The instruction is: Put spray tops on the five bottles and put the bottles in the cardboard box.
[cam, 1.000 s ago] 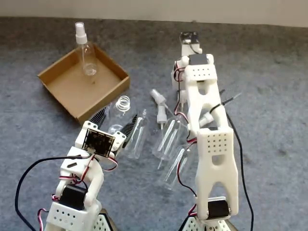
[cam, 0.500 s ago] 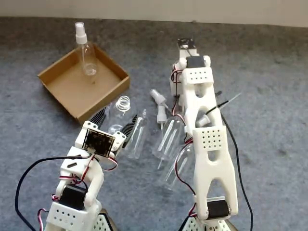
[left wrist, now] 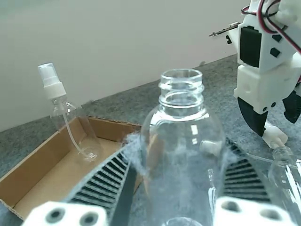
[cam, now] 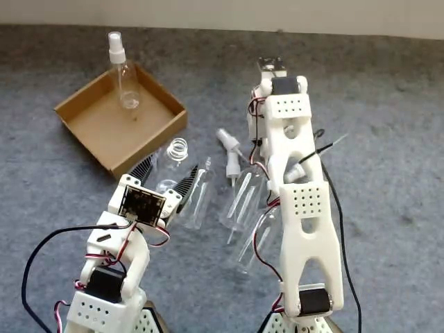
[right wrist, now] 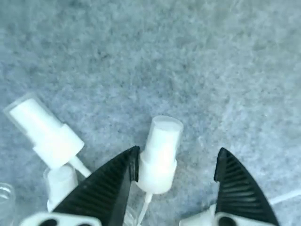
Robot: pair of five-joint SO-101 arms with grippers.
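Note:
My left gripper [cam: 165,173] is shut on a clear open-necked bottle [left wrist: 181,141], held upright just in front of the cardboard box [cam: 94,135]. A bottle with a spray top [cam: 125,76] stands inside the box. My right arm [cam: 288,111] hangs over the loose spray tops. Its gripper [right wrist: 178,153] is open around a white spray top [right wrist: 160,150], which lies on the carpet close to one finger. Three more spray tops [right wrist: 44,134] [right wrist: 61,183] lie beside it. Three uncapped bottles [cam: 198,194] [cam: 243,198] [cam: 258,236] lie between the arms.
Grey carpet [cam: 388,139] covers the table. The box's near corner [cam: 118,166] sits just ahead of the left gripper. Dip tubes trail from the loose spray tops [cam: 229,149] among the lying bottles. Cables run along both arms.
The right arm has moved slightly back over the spray tops. The left arm and its bottle have not moved.

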